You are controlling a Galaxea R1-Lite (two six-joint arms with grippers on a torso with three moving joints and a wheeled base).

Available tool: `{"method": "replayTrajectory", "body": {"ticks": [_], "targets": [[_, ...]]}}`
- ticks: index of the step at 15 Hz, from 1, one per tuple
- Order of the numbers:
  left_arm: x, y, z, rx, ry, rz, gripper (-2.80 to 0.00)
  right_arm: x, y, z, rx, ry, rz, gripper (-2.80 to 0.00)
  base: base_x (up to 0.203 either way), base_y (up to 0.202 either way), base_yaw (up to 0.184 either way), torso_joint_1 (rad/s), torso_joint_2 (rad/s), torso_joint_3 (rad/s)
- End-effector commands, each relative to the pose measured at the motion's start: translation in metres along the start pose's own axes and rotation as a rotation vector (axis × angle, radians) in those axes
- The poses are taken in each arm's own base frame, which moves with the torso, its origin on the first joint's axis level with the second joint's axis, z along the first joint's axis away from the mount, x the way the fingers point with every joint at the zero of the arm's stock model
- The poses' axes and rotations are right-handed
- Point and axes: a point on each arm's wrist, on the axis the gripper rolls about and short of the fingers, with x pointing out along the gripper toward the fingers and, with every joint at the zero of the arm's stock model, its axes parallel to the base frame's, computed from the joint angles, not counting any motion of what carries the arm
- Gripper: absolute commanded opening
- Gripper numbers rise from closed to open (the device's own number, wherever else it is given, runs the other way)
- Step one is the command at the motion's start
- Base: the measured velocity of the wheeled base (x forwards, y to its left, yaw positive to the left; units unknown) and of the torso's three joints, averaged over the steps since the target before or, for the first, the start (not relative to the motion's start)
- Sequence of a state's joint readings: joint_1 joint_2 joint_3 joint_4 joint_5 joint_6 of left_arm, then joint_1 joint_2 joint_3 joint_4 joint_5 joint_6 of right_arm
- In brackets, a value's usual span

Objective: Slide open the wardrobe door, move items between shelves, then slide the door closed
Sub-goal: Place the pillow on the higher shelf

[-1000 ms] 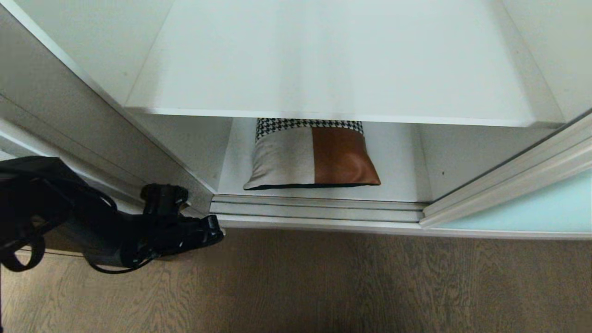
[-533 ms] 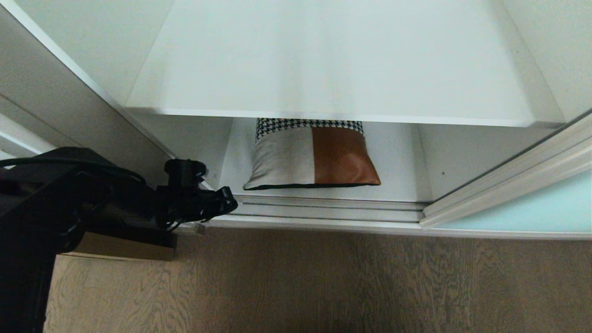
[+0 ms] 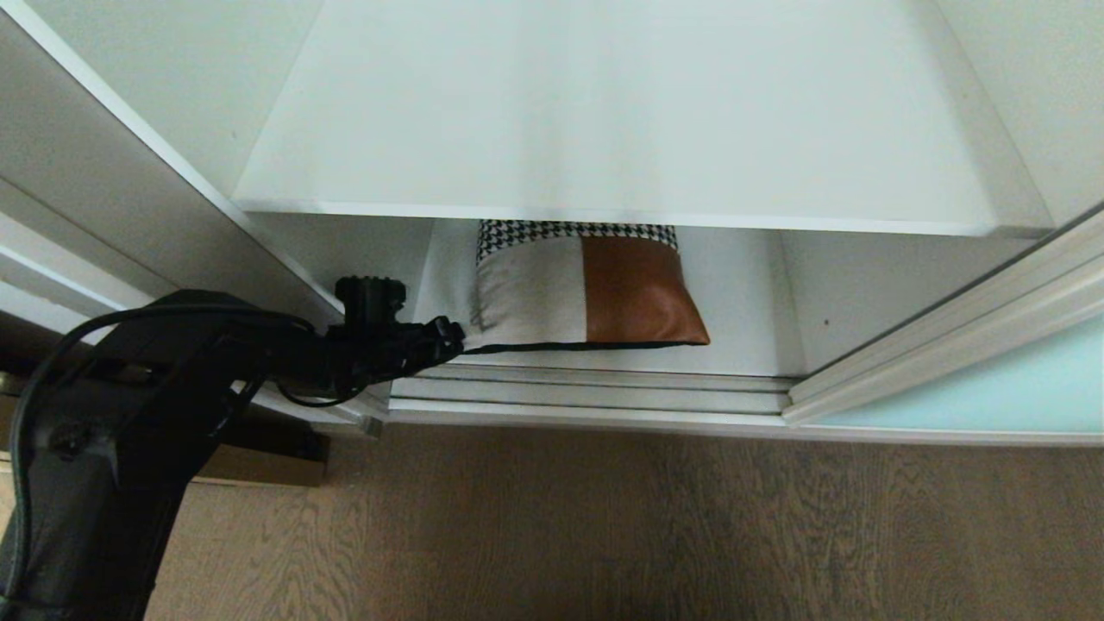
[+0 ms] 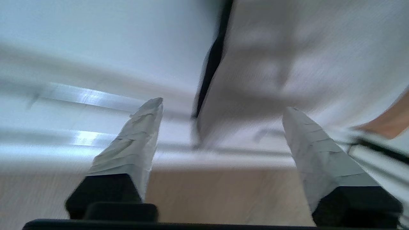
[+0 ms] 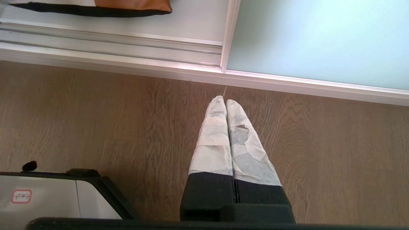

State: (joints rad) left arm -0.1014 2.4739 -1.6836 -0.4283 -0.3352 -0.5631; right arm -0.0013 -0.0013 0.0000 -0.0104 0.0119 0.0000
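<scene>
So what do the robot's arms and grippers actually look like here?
The left arm is matte black with loose black cables looped along it. Both the left gripper and the right gripper have black bases and two tapered fingers wrapped in wrinkled white tape.

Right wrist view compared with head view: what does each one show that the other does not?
Only the right wrist view shows the right end effector, shut, above the floor. Only the head view shows the upper shelf and the left end effector at the cushion's near-left corner. Both show the cushion, the bottom track and the frosted sliding door.
</scene>
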Motion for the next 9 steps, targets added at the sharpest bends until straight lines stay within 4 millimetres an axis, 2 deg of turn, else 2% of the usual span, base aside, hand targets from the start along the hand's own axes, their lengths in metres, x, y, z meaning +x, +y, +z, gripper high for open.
{"method": "replayTrajectory", "body": {"ticks": [1,4,9], "targets": [[0.018,-0.003,0.006,0.001,-0.030,-0.057,0.00,0.000,0.000,0.000,-0.002,0.001,0.001,-2.80,0.000,0.000,0.000,0.000,0.00,0.000],[0.037,-0.012,0.001,0.020,-0.037,-0.124,0.00,0.000,0.000,0.000,0.000,0.001,0.002,-2.80,0.000,0.000,0.000,0.000,0.00,0.000],[0.048,-0.018,-0.014,0.035,0.003,-0.195,0.00,0.000,0.000,0.000,0.000,0.001,0.002,-2.80,0.000,0.000,0.000,0.000,0.00,0.000]]}}
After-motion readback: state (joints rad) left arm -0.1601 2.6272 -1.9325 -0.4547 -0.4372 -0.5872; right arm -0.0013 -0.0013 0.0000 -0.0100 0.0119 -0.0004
